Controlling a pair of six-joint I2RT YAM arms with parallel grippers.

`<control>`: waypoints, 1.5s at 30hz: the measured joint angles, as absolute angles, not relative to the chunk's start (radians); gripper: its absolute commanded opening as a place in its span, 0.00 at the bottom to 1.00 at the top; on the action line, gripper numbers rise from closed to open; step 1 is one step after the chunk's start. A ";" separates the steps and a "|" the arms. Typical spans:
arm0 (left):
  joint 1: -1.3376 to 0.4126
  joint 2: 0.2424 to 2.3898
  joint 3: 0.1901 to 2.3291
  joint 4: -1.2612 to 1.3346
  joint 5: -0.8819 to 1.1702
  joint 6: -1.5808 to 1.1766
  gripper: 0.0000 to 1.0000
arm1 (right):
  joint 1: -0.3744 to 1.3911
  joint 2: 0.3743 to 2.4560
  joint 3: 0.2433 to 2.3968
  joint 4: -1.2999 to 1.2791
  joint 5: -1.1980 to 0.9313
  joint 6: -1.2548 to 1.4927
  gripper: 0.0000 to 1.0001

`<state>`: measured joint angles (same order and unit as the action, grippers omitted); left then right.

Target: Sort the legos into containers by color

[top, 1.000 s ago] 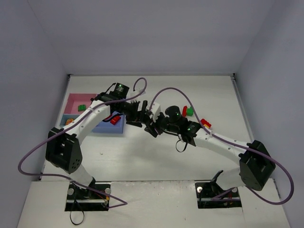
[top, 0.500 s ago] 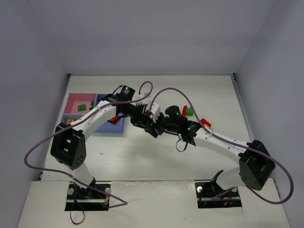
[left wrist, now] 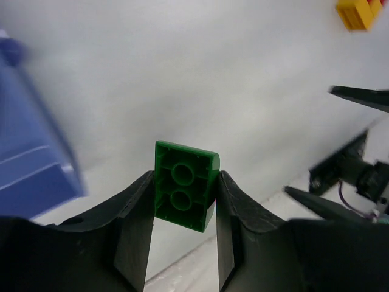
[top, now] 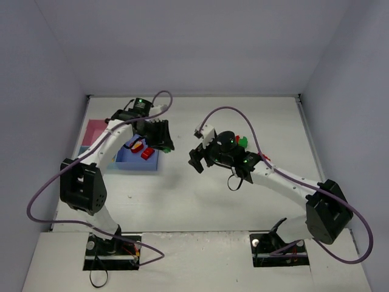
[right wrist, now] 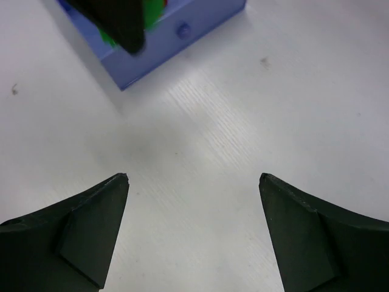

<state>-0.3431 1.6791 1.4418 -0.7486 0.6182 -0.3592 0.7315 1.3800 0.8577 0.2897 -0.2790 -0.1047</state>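
The top camera sits high up behind both arms and looks down on the whole tabletop (top: 200, 182). The left wrist camera sits right behind the left claw (left wrist: 182, 182) and looks steeply down on the tabletop, very near. The right wrist camera sits behind the right claw (right wrist: 194, 179) and looks almost straight down, also near. All three see the blue tray (top: 130, 163). Each wrist camera also sees a bit of the other claw.

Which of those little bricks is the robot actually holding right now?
The green one, pinched between the left arm's fingers. Some red ones lie in the blue tray, and a yellow one sits loose on the table, untouched.
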 measured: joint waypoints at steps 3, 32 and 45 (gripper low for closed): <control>-0.244 1.679 1.515 -0.801 0.488 -0.329 0.06 | 0.682 1.380 0.863 0.278 -0.261 -0.057 0.84; 0.168 2.014 1.823 -0.799 0.057 -0.396 0.63 | 0.286 1.354 0.868 0.020 0.054 0.332 0.84; -0.065 1.706 1.625 -0.749 0.120 -0.422 0.64 | 0.156 1.486 0.876 -0.173 0.204 0.664 0.99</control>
